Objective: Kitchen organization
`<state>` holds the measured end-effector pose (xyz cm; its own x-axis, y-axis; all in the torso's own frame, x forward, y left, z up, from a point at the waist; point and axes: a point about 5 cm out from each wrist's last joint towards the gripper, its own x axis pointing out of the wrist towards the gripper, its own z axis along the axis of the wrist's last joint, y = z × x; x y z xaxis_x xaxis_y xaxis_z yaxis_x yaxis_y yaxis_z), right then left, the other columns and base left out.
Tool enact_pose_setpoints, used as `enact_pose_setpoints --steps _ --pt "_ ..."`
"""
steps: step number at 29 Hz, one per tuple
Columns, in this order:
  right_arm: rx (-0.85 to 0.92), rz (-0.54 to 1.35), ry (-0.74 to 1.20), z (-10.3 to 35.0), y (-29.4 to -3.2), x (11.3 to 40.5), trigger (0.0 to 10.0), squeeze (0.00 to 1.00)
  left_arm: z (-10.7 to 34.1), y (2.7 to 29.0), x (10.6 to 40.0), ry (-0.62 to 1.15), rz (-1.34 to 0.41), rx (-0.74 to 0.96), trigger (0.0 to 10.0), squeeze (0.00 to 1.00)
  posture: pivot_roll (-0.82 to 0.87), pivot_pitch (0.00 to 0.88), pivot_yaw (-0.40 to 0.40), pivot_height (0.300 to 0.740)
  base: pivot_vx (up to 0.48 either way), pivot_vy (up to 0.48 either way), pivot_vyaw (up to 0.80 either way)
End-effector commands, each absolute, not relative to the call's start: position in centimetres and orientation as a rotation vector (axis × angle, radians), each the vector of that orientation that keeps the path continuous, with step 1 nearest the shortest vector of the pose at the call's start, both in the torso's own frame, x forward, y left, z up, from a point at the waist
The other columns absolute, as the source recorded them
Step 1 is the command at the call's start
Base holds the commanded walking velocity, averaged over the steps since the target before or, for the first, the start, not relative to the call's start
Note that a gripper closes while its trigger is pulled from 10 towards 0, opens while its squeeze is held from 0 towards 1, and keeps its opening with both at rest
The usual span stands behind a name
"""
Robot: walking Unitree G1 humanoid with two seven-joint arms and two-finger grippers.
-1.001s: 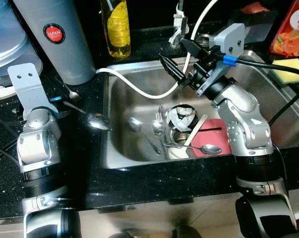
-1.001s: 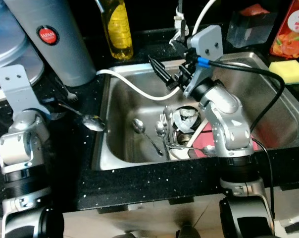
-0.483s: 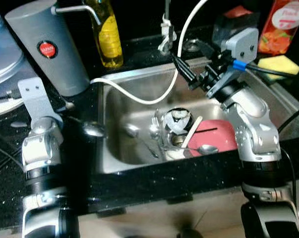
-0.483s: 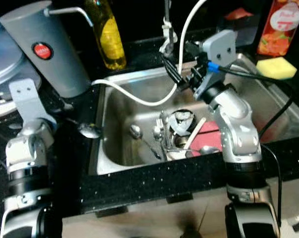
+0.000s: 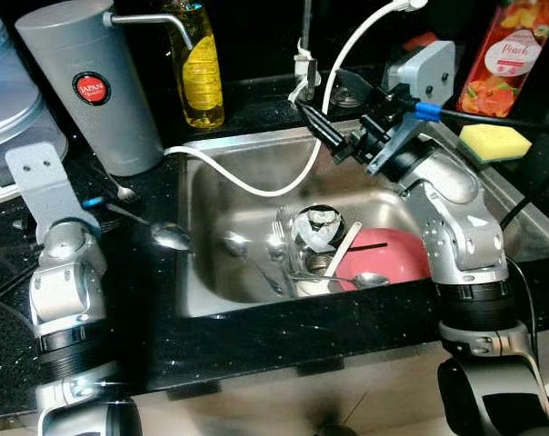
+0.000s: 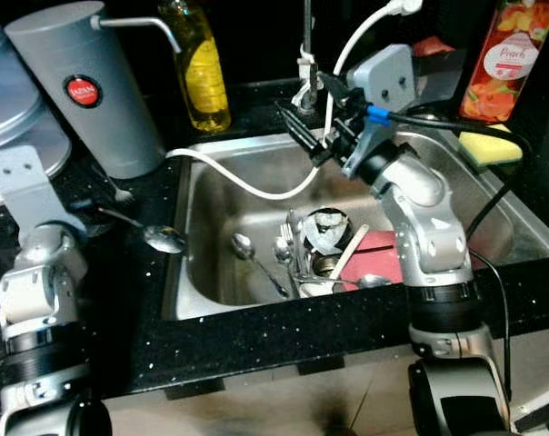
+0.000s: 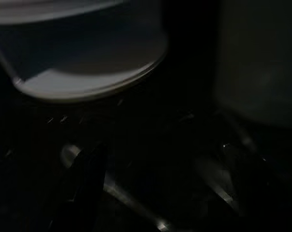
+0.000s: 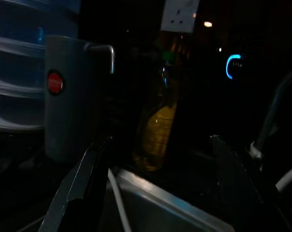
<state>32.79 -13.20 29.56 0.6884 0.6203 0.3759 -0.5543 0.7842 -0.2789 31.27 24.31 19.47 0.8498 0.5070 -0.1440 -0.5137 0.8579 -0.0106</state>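
Steel sink [image 5: 211, 272] set in black surface [image 5: 256, 336]; red plate [image 5: 393, 259], cup, spoons piled at its bottom. Right hand [image 5: 334, 127] open, empty, over sink's back rim; the pile lies below it, toward the robot. Left hand: cannot tell; spoon [image 5: 170, 236] on surface nearby.

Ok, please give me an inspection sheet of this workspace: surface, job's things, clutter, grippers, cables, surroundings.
Surface: black speckled counter around a steel sink.
Job's things: spoons, forks, a round metal piece and a pink plate lie in the sink; spoons and a fork on the counter.
Clutter: yellow sponge, yellow bottle, grey dispenser.
Grippers: right gripper open above the sink's back edge; left arm low over the counter.
Cables: white hose into the sink; black cable on the right arm.
Surroundings: juice carton.
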Motion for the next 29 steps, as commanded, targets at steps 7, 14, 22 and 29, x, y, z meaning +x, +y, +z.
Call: enact_pose_setpoints --steps 7,14,22,29 --pt "-0.101 0.689 -0.443 28.5 -12.3 32.2 10.0 0.0 20.2 24.0 30.0 0.123 0.518 -0.017 10.0 0.0 -0.1 0.095 0.056 0.74 0.0 0.0 0.0" --pt "-0.087 0.695 -0.445 28.9 -12.5 32.5 10.0 0.0 21.4 23.7 29.6 0.103 0.524 -0.033 10.0 0.0 -0.08 0.118 0.039 0.74 0.0 0.0 0.0" --pt "-0.112 0.675 -0.443 29.3 -12.4 33.5 10.0 0.0 22.6 23.7 29.5 0.137 0.362 -0.083 10.0 0.0 -0.06 0.112 0.042 0.74 0.0 0.0 0.0" --pt "-0.126 0.606 -0.469 29.8 -13.9 33.5 10.0 0.0 25.8 23.0 29.1 -0.035 0.28 0.257 10.0 0.0 -0.06 0.094 0.059 0.74 0.0 0.0 0.0"
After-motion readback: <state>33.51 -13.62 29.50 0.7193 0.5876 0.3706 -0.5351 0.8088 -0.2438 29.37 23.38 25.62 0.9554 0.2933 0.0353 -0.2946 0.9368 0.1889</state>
